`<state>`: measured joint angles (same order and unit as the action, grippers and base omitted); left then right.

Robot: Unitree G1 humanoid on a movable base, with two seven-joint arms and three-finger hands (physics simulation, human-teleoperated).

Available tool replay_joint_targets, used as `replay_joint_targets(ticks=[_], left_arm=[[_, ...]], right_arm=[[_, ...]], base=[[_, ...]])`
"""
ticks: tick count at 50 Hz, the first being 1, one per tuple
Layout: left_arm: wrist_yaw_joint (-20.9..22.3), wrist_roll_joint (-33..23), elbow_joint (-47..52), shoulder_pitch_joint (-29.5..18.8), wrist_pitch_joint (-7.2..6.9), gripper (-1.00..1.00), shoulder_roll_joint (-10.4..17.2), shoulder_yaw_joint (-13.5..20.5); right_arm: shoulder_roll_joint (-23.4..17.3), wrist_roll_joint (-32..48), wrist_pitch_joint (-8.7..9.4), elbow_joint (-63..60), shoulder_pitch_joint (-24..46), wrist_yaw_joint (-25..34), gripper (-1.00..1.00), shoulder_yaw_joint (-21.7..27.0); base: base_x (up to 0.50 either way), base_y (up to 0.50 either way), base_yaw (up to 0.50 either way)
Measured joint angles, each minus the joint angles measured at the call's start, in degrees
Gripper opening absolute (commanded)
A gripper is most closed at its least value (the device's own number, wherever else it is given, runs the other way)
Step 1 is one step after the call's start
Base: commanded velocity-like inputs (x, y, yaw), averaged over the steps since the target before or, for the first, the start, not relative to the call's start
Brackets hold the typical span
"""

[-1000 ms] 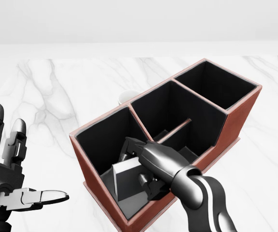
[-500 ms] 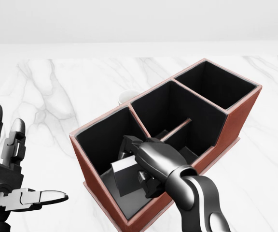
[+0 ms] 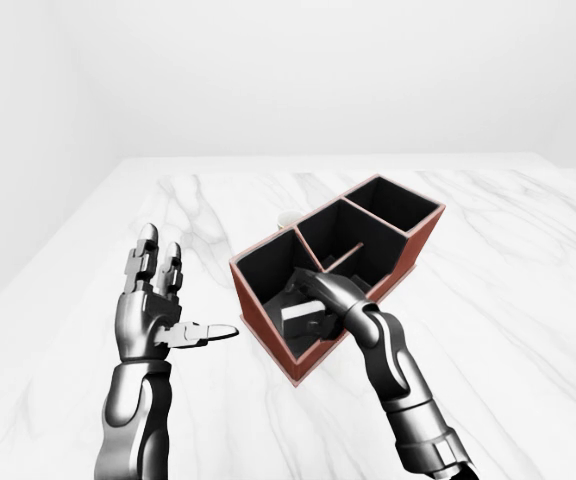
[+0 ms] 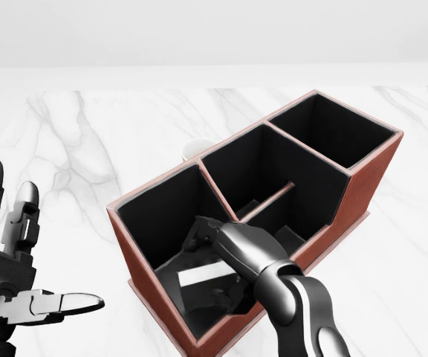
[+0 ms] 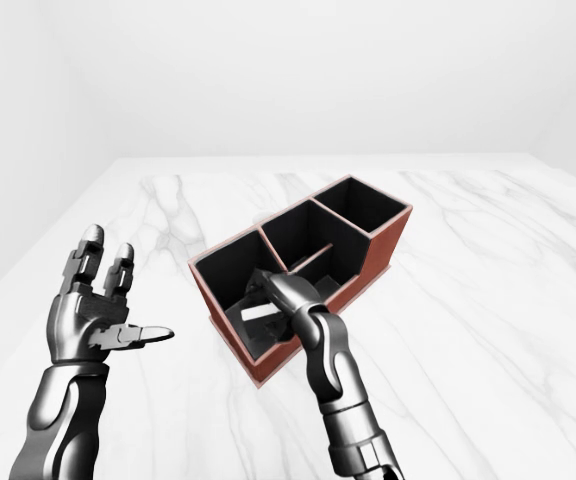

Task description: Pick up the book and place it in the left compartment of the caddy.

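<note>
The red-brown caddy (image 4: 368,165) with black insides lies slantwise on the white marble table (image 4: 88,134). In its left compartment (image 4: 158,212), at the lower left of the head view, a dark book with a white page edge (image 4: 199,277) leans low and tilted near the floor. My right hand (image 4: 212,266) reaches down into that compartment, its fingers at the book. My left hand (image 4: 34,260) hovers at the lower left, apart from the caddy, open with fingers spread and thumb pointing right.
A small white cup-like object (image 4: 194,149) peeks out behind the caddy's far wall. The middle compartment (image 4: 273,175) has a thin inner divider. The right compartment (image 4: 333,126) is dark inside. The table edge runs along the top of the view.
The book has tipped from nearly upright to lying lower and flatter in the left compartment, and my right hand has sunk with it. The left hand has not moved.
</note>
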<state>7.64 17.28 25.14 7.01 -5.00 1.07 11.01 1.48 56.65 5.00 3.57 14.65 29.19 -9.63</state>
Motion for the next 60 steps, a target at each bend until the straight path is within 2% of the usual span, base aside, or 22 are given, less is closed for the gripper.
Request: replay_joint_targets(ticks=[1, 20, 29, 35, 41, 44, 52, 60], left_arm=[[0.0, 0.0, 0.0, 0.0, 0.0, 1.0, 0.0, 0.0], [-0.3, 0.2, -0.4, -0.2, 0.0, 1.0, 0.1, 0.1], [-0.3, 0.2, -0.5, -0.2, 0.0, 1.0, 0.1, 0.1], [-0.3, 0.2, -0.6, -0.2, 0.0, 1.0, 0.1, 0.1], [-0.3, 0.2, -0.7, -0.2, 0.0, 1.0, 0.1, 0.1], [-0.3, 0.2, -0.6, -0.1, 0.0, 1.0, 0.1, 0.0], [-0.2, 0.1, -0.4, -0.1, 0.0, 1.0, 0.0, -0.1], [-0.2, -0.2, -0.3, 0.1, 0.0, 1.0, -0.1, -0.4]], right_arm=[[0.0, -0.3, 0.0, 0.0, 0.0, 0.0, 1.0, 0.0], [0.7, -0.4, 0.0, -3.1, -2.4, 1.9, 1.0, -1.6], [1.1, 1.8, 0.0, -7.8, -3.7, 4.8, 1.0, -2.8], [1.9, 6.3, 0.0, -15.4, -4.9, 10.5, 1.0, -4.7], [4.0, 12.5, 0.0, -25.1, -5.2, 10.8, 1.0, -6.8], [6.3, 17.1, 0.0, -30.8, -2.9, 10.8, 1.0, -7.1], [11.9, 28.2, 0.0, -42.5, 5.8, 10.8, 1.0, -4.1], [13.4, 33.0, 0.0, -50.2, 9.8, 10.8, 1.0, -1.4]], base=[[0.0, 0.0, 0.0], [0.0, 0.0, 0.0], [0.0, 0.0, 0.0], [0.0, 0.0, 0.0], [0.0, 0.0, 0.0], [0.0, 0.0, 0.0], [0.0, 0.0, 0.0], [0.0, 0.0, 0.0]])
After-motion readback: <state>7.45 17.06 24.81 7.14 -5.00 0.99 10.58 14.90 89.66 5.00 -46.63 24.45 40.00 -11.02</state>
